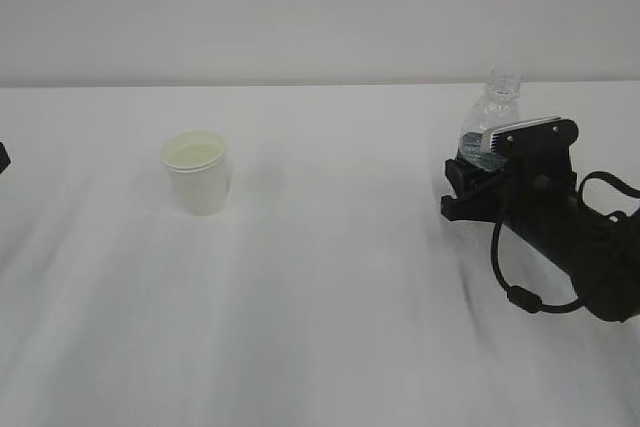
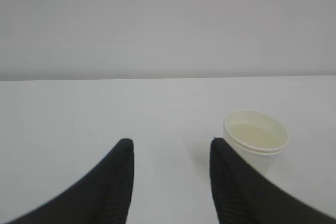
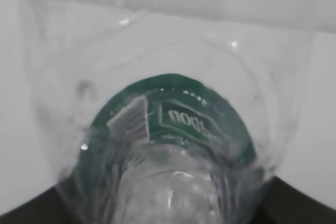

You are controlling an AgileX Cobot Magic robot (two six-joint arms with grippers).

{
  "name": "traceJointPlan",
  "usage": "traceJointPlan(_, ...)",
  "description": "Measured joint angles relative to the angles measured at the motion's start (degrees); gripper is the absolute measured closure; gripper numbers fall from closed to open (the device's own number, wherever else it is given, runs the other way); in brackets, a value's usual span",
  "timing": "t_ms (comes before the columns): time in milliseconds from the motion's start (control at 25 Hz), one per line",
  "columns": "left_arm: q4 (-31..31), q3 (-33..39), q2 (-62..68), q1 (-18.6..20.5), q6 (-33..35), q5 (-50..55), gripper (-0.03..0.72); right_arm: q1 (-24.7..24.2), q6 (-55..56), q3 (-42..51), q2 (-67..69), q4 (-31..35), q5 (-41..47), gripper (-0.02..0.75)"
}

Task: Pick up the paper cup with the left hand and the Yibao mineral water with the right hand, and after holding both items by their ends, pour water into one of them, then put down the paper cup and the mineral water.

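Left wrist view shows the left claw (image 2: 169, 153) spread and empty, with the paper cup (image 2: 255, 140) standing upright just right of its right finger, outside the gap, so it must shift right to straddle it. In the exterior view the cup (image 1: 198, 171) sits left of centre on the white surface (image 1: 330, 327). At the right, the right claw (image 1: 478, 179) is around the upright water bottle (image 1: 490, 117); whether it presses I cannot tell.
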Motion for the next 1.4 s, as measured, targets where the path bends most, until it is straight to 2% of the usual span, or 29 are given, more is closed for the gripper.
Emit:
traceJointPlan(160,0.0,0.0,0.0,0.0,0.0,0.0,0.347,0.0,0.6,0.8,2.0,0.0,-4.3,0.333)
traceJointPlan(360,0.0,0.0,0.0,0.0,0.0,0.0,0.347,0.0,1.5,0.9,2.1,0.2,-5.7,0.333)
traceJointPlan(1040,1.4,0.0,0.0,0.0,0.0,0.0,0.347,0.0,1.7,0.9,2.1,-0.8,-2.8,0.332)
traceJointPlan(1400,2.3,0.0,0.0,0.0,0.0,0.0,0.347,0.0,1.7,0.9,2.1,-1.5,-2.8,0.281)
